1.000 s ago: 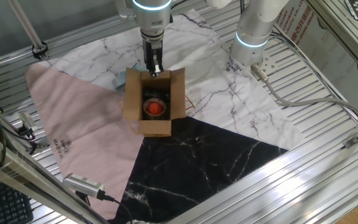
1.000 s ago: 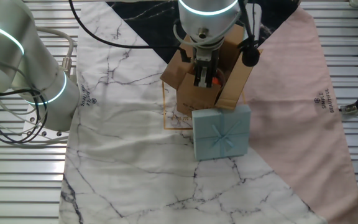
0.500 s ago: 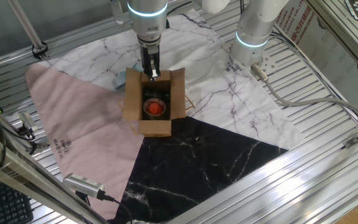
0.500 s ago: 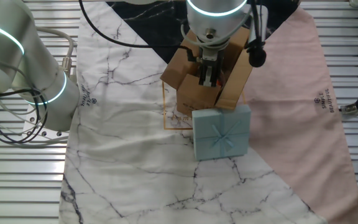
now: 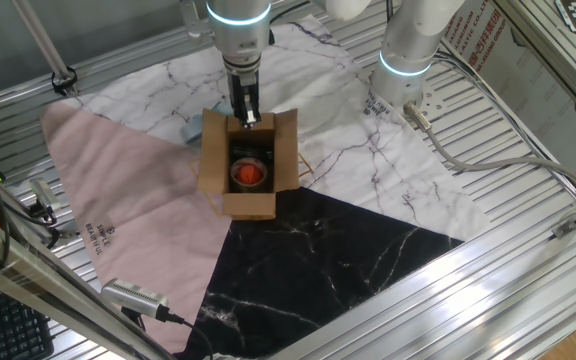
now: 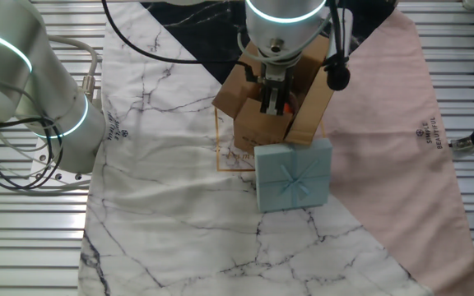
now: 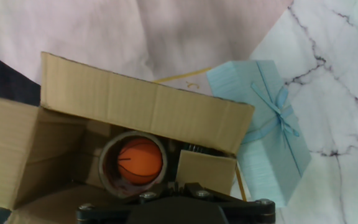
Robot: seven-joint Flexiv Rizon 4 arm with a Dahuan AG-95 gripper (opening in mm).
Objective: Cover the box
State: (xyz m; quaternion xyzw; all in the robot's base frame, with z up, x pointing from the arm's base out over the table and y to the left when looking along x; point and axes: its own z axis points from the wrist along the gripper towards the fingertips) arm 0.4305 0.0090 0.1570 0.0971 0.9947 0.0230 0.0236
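The brown cardboard box (image 5: 214,158) stands open at the middle of the cloth, its flaps up or spread. It also shows in the other fixed view (image 6: 257,130) and in the hand view (image 7: 135,102). Inside lies an orange ball (image 7: 140,160) within a ring-shaped roll (image 7: 110,153); the ball also shows in one fixed view (image 5: 249,174). My gripper (image 5: 249,114) points down at the box's far rim, by a small flap (image 7: 207,172) folded inward. Its fingers (image 6: 266,102) stand close together. I cannot tell whether they pinch the flap.
A light blue gift box with a ribbon (image 6: 295,174) lies right against the carton (image 7: 272,130). A second white arm (image 5: 413,48) stands at the back of the table (image 6: 31,90). The patchwork cloth is pink, marble white and black. Cables and metal rails ring the table.
The gripper has shifted very slightly at the box's far rim. The box and its contents have not moved.
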